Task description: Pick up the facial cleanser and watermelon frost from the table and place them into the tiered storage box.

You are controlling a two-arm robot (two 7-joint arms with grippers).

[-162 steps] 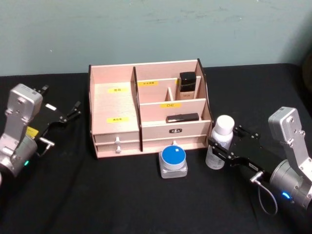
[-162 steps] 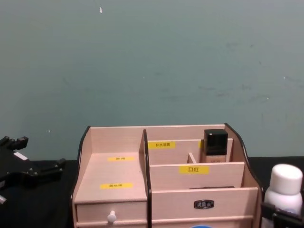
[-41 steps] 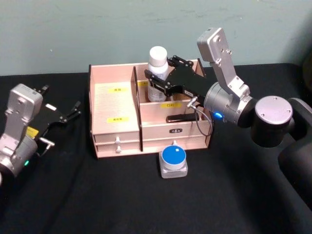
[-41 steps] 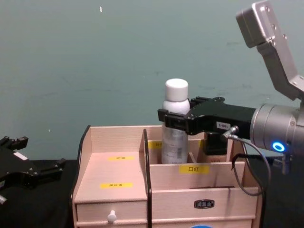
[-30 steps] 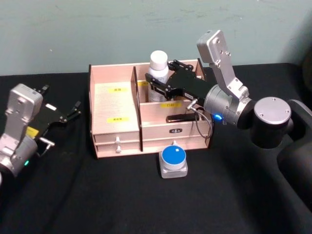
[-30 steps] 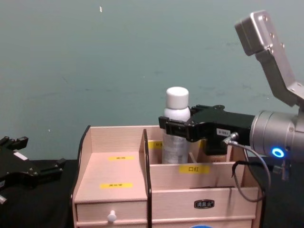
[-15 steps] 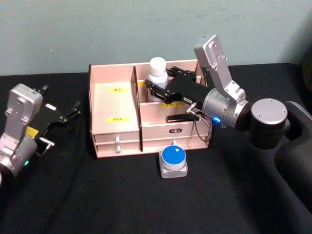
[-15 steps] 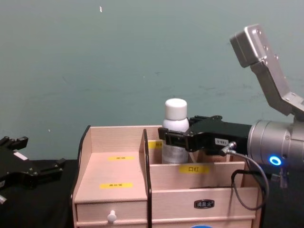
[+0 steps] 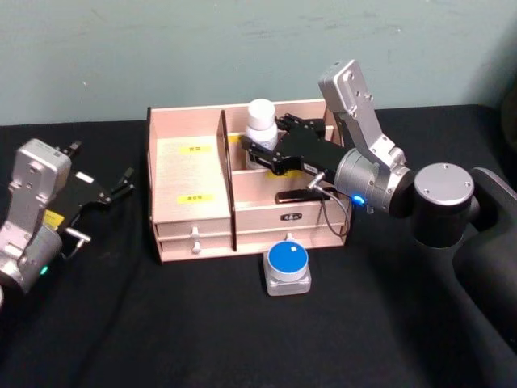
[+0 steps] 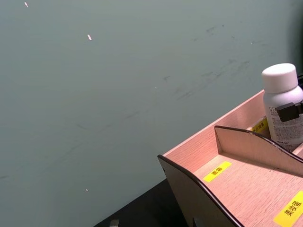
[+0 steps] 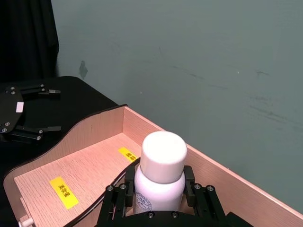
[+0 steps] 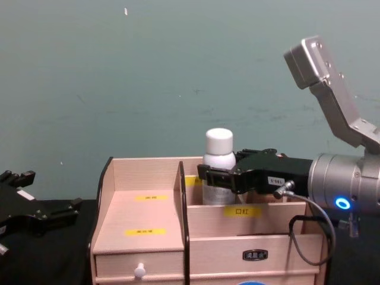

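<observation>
Black cloth over the table, plain teal wall behind it. The storage box sits in the middle: pale wood, dark edges, stepped tiers, yellow labels, and a small drawer with a white knob low on the left half.

Contents: the white bottle stands upright in the back tier, just right of the tall divider. Its lower part is down inside the compartment, and I can't tell if it's touching the floor. One tier forward there's a flat black thing lying in the slot above the front drawer. The left platform is bare wood with two labels.

The bottle has a round white cap and a pale body with small print on it. The right gripper is reaching in from the right, with its fingers clamped on either side of the body, below the cap.

A little jar with a blue lid sits on the cloth just in front of the box.

The left gripper is off to the left of the box, low over the cloth, fingers spread and holding nothing.
</observation>
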